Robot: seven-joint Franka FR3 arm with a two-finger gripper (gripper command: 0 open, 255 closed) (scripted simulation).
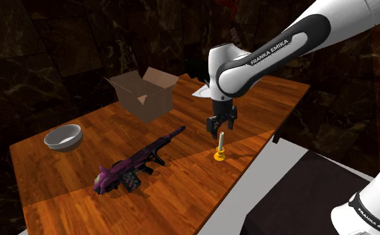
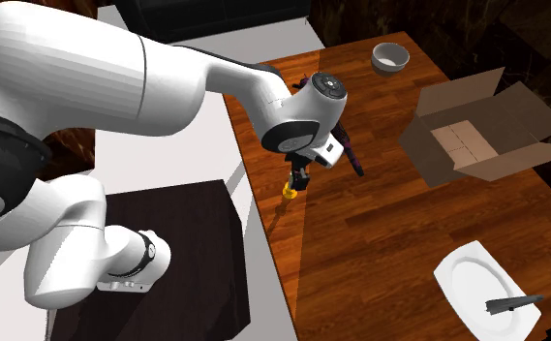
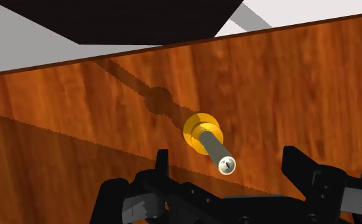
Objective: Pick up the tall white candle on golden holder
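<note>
A thin pale candle [image 1: 220, 142] stands upright in a small golden holder [image 1: 219, 157] near the wooden table's front edge in the shoulder view. My black gripper [image 1: 222, 128] hangs open just above the candle's top, not touching it. In the wrist view the candle [image 3: 217, 153] rises from its golden holder [image 3: 201, 130] toward the camera, and its tip lies between my spread fingers [image 3: 162, 162], apart from both; the gripper [image 3: 227, 167] holds nothing. In the second exterior view the gripper [image 2: 297, 181] sits over the golden holder [image 2: 289, 192], beneath the arm's wrist.
A purple and black toy rifle [image 1: 138, 160] lies toward the shoulder view's left of the candle. An open cardboard box [image 1: 143, 95] stands behind, a grey bowl [image 1: 63, 137] at far left. A white plate [image 2: 481, 288] with a dark utensil lies at the table's other end. The table edge [image 1: 248, 175] is close by.
</note>
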